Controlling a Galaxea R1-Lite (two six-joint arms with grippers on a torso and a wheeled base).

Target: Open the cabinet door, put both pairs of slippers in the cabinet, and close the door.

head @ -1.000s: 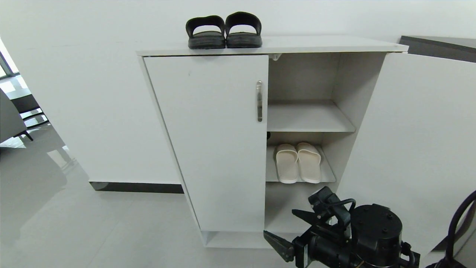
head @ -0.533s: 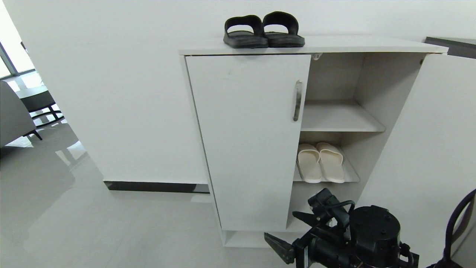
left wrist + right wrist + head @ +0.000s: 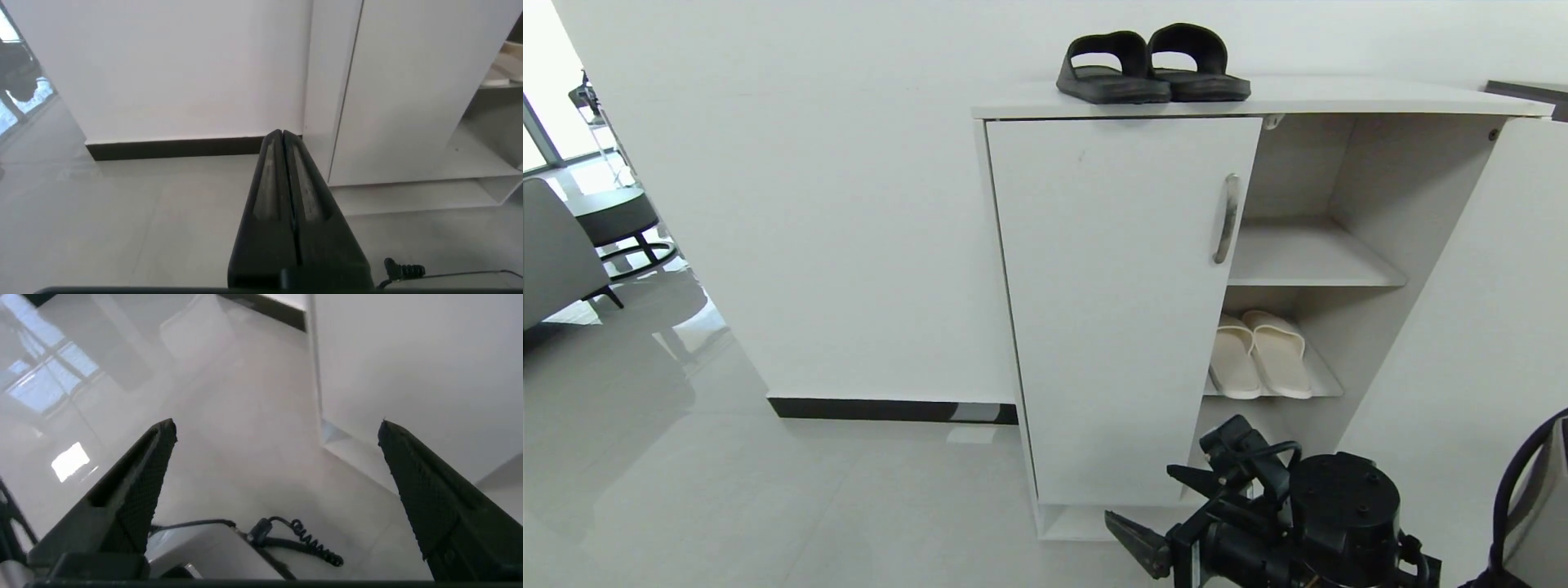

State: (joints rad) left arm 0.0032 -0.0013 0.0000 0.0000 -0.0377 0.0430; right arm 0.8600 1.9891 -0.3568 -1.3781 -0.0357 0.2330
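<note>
The whole head view has shifted: the camera turned, nothing else. White slippers (image 3: 1260,355) lie inside the cabinet (image 3: 1339,96), black slippers (image 3: 1153,64) wait on top, so 1 pair remains. Right gripper (image 3: 276,429) gapes empty, left gripper (image 3: 283,135) is closed

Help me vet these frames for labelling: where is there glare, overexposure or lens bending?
Head view: the window at far left is blown out, the glossy floor mirrors it, and the cabinet has straight edges that slant and bow. Right wrist view: window reflections glare on the floor. Left wrist view: even light.
</note>
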